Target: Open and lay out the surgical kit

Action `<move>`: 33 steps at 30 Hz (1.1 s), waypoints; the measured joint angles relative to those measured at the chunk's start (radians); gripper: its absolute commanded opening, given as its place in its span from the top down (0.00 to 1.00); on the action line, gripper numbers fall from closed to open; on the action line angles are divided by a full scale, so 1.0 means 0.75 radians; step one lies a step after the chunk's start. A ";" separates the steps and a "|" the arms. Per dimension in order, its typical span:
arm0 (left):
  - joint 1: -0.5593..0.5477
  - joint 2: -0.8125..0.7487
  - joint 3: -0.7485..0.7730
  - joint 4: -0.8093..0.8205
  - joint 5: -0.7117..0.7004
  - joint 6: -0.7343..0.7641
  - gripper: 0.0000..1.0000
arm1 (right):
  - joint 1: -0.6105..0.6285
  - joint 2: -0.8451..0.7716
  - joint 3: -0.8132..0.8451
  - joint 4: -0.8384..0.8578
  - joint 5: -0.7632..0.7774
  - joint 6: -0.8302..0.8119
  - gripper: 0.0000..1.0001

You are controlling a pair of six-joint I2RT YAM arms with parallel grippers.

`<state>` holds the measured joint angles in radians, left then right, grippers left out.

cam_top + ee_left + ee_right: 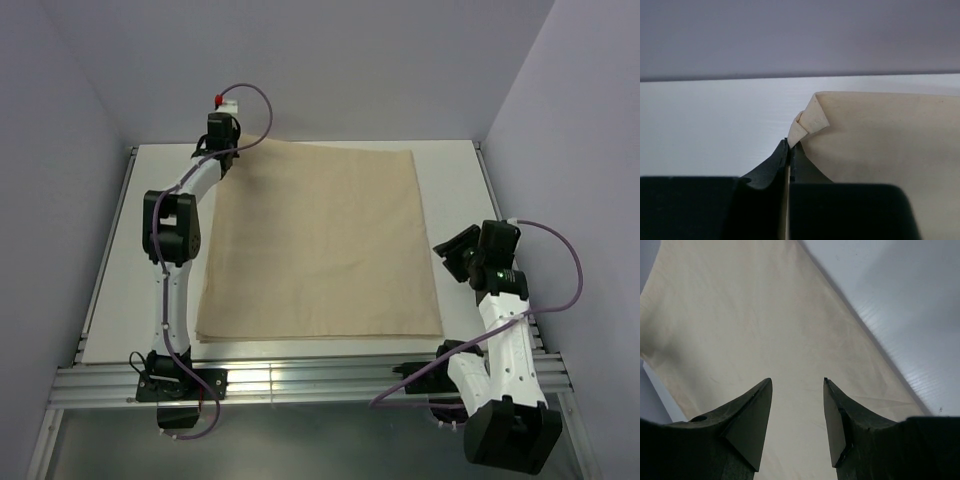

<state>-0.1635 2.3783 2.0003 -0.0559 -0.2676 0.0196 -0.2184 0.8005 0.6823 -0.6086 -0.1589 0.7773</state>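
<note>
The tan wrap lies spread flat over the middle of the white table. My left gripper is at the wrap's far left corner and is shut on that corner; in the left wrist view the pinched corner crumples up just past my gripper. My right gripper hovers open and empty beside the wrap's right edge; in the right wrist view my gripper points over the wrap. The metal tray, scissors, tweezers and packets are out of view.
The white table has raised metal rails along its left, right and near edges. Lavender walls close in the back and both sides. My left arm stretches along the wrap's left edge.
</note>
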 measured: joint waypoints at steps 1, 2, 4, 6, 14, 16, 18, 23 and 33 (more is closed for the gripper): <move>0.010 0.015 0.003 -0.001 0.001 0.005 0.83 | 0.000 0.011 -0.003 0.004 0.000 -0.007 0.46; 0.020 0.031 0.004 -0.003 0.001 0.010 0.76 | 0.000 0.020 -0.003 0.005 0.001 -0.014 0.46; 0.034 0.047 0.004 -0.011 -0.001 0.028 0.47 | 0.000 0.044 -0.003 0.013 0.000 -0.027 0.46; 0.045 0.047 0.004 -0.017 -0.006 0.031 0.37 | 0.000 0.075 -0.002 0.024 -0.002 -0.043 0.46; 0.054 -0.039 0.007 -0.196 0.016 -0.066 0.36 | 0.027 0.257 0.082 0.015 -0.016 -0.143 0.45; 0.054 -0.102 0.007 -0.310 0.034 -0.131 0.39 | 0.056 0.290 0.123 0.013 -0.014 -0.167 0.45; 0.055 -0.172 -0.007 -0.415 0.034 -0.200 0.41 | 0.105 0.320 0.167 0.009 -0.012 -0.187 0.45; 0.103 -0.482 -0.345 -0.578 0.086 -0.398 0.42 | 0.325 0.432 0.314 -0.002 0.013 -0.207 0.45; 0.211 -0.790 -0.973 -0.745 0.222 -0.548 0.40 | 0.599 0.623 0.496 0.012 0.014 -0.195 0.45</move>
<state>-0.0055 1.7855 1.2705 -0.6147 -0.1013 -0.3912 0.2306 1.2675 1.0542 -0.5995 -0.1482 0.6312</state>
